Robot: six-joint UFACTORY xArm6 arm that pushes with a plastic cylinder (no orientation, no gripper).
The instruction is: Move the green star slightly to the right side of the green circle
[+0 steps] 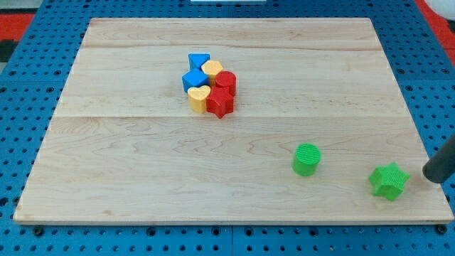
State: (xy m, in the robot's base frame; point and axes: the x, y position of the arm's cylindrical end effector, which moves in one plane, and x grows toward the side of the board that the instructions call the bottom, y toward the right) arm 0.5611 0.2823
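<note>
You have the green star (389,180) sitting near the bench's bottom right corner, close to the bottom edge of the wooden board (142,178). The green circle (306,159) stands to its left, apart from it with bare wood between them, and a little farther from the bottom edge.

My tip (429,175) comes in from the right edge of the view as a dark rod, and its lower end rests just beside the star's right side; you cannot tell from this angle whether it touches the star. There are no jaws on this arm, so there is nothing released or clenched to report.

Well apart from all this, toward the top middle of the bench, you see a tight cluster: a blue triangle (198,60) at the top, a yellow block (212,70) beside it, a blue block (193,80), a red cylinder (226,82), a yellow heart (198,98) and a red star (220,104), all pressed together.
</note>
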